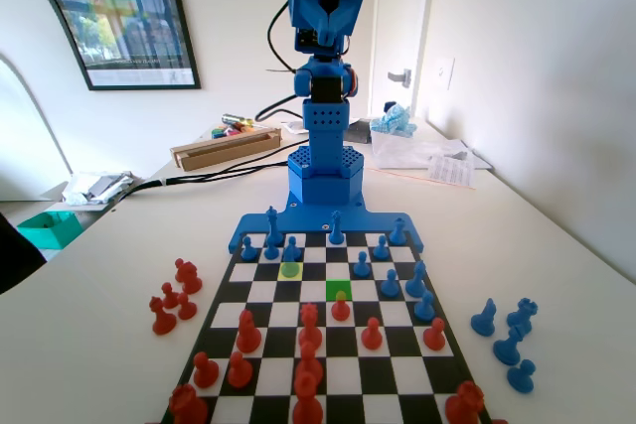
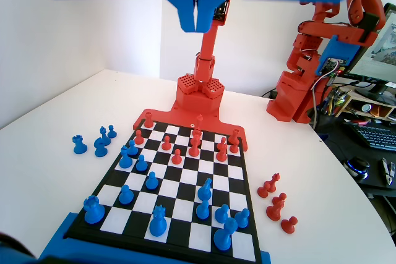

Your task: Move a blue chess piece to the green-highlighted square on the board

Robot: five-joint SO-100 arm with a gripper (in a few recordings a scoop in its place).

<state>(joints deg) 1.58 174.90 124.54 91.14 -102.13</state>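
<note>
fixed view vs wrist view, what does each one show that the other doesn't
Fixed view alone: the green-highlighted square and a yellow square with a blue pawn standing on it, plus a poster on the wall.

Wrist view alone: the pincer from above, jaws pressed together and holding nothing, high over the board; a keyboard at the right edge.

Both: the chequered board, blue and red pieces on it, and captured pieces of both colours on the table beside it.

Pawn (image 1: pixel 290 250) seemingly behind-left of highlighted square (image 1: pixel 338 289)
</note>
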